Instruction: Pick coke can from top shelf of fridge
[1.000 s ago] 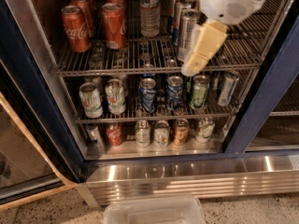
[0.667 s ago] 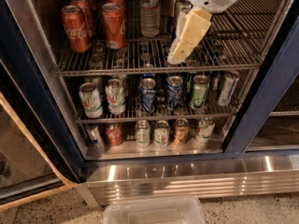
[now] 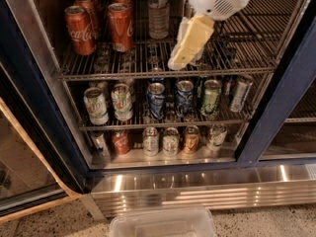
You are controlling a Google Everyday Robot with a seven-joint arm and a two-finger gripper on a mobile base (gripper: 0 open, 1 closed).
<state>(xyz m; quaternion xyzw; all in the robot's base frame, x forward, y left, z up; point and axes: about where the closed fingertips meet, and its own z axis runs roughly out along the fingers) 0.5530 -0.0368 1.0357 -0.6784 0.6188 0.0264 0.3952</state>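
Note:
Several red coke cans stand at the left of the top shelf (image 3: 163, 74) of the fridge (image 3: 163, 184). The two front ones are the left can (image 3: 80, 29) and one next to it (image 3: 120, 26), with more behind them. My gripper (image 3: 180, 58), cream-coloured under a white wrist, hangs over the middle of the top shelf. It is to the right of a clear plastic bottle (image 3: 159, 11) and well right of the coke cans, touching none of them. It hides what stands behind it.
The middle rack holds mixed cans (image 3: 157, 100), and the bottom rack holds more (image 3: 171, 141). The open glass door (image 3: 24, 157) is at left. Dark blue trim (image 3: 276, 107) frames the right side. A clear plastic bin (image 3: 163, 223) sits on the floor in front.
My gripper has moved left and slightly up, from the right part of the top shelf towards its middle. The cans have not moved.

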